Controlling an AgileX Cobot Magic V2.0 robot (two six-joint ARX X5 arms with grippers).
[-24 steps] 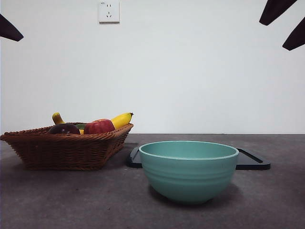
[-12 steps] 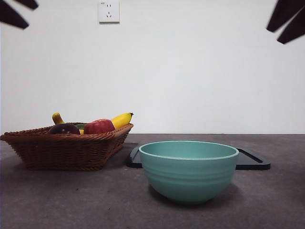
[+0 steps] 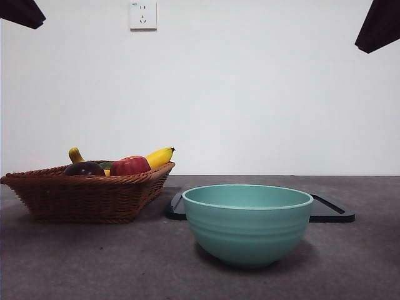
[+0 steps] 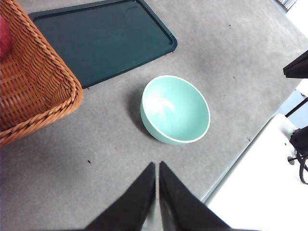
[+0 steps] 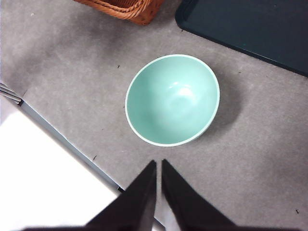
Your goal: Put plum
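Note:
The plum (image 3: 84, 169), dark and glossy, lies in the wicker basket (image 3: 87, 197) at the left, beside a red apple (image 3: 129, 165) and a yellow banana (image 3: 159, 156). Neither wrist view shows the plum. My left gripper (image 4: 157, 164) hangs shut and holds nothing, high above the table near the teal bowl (image 4: 175, 109), with the basket's corner (image 4: 29, 82) off to one side. My right gripper (image 5: 159, 162) is also shut and holds nothing, high above the same bowl (image 5: 172, 99). In the front view both arms show only as dark tips (image 3: 22, 12) (image 3: 381, 25) at the top corners.
The teal bowl (image 3: 247, 222) stands near the front middle of the grey table. A flat black tray (image 3: 331, 209) lies behind it, next to the basket. The table's edge (image 5: 72, 144) runs close to the bowl in the right wrist view.
The dark arm tips at both top corners of the front view have shifted, and each now shows as a single shape. Basket, fruit, bowl and tray have not moved.

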